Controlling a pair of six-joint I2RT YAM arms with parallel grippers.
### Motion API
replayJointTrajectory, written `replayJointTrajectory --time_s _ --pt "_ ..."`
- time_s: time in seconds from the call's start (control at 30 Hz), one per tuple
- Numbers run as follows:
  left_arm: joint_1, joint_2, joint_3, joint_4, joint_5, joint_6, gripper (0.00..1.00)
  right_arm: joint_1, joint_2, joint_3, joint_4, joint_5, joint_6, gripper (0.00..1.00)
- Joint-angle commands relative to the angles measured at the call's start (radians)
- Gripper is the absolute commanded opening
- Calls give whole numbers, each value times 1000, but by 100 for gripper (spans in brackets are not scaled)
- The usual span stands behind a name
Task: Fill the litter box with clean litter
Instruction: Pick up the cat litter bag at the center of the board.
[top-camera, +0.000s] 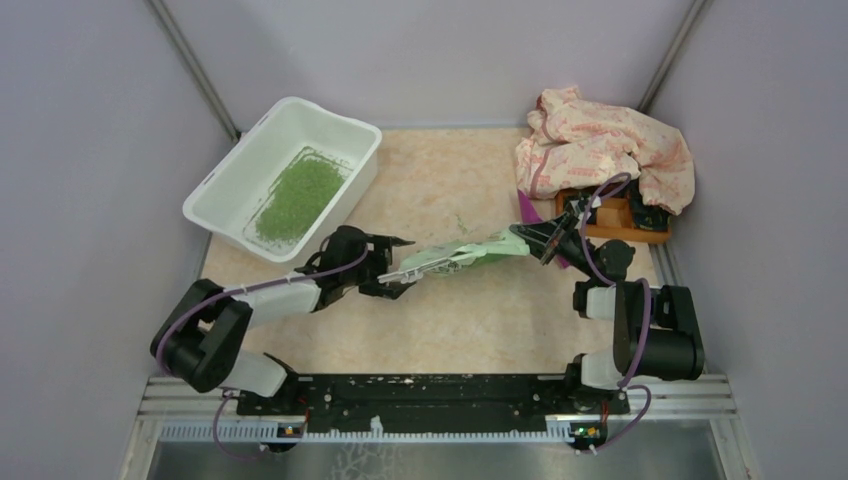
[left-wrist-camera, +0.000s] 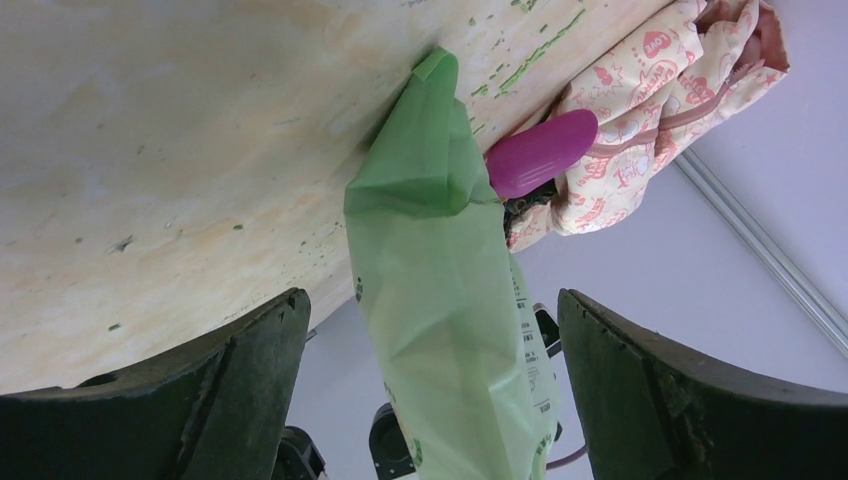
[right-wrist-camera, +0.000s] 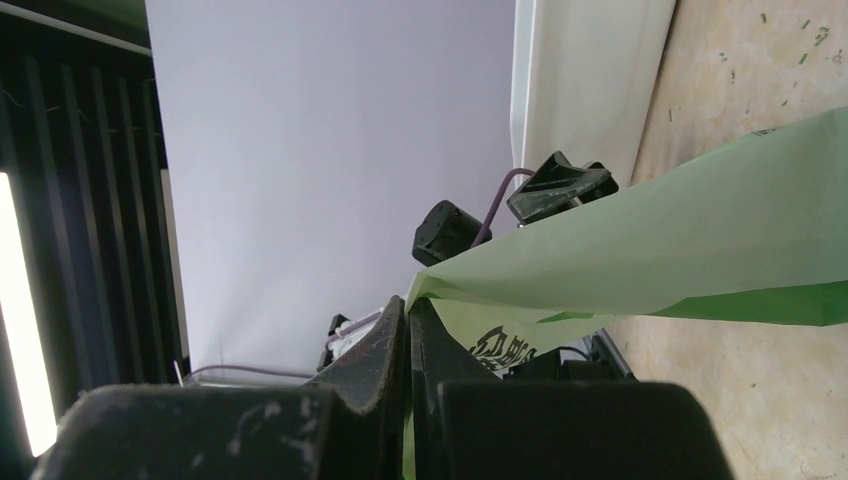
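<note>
2 arms are logged from above. The litter box (top-camera: 300, 125) is set at the far left of the counter (top-camera: 450, 330), with the clean litter (top-camera: 298, 197) lying in a patch on its floor. A green bag (top-camera: 470, 255) is stretched between the arms. The right pincer (top-camera: 545, 240) is clamped on 1 end; the left pincer (top-camera: 402, 268) is spread wide around the other.

Left wrist: the fingers (left-wrist-camera: 250, 390) are parted, and the bag is seen between them, clear of both. A magenta object (left-wrist-camera: 540, 152) and a printed cloth (left-wrist-camera: 650, 110) are noted beyond.

Right wrist: the fingers (right-wrist-camera: 380, 350) are pressed together on the bag's edge.

Top cam overhead looking down, wrist cams close-up, all share green bag (top-camera: 465, 255)
</note>
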Motion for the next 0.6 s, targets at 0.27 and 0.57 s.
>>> replayJointTrajectory --time_s 0.27,0.57 --pt "-51 164 77 257 20 -85 98 -10 -4 13 149 27 3 0" --pt "-61 222 65 459 -21 -150 53 -10 -28 18 97 25 -30 0"
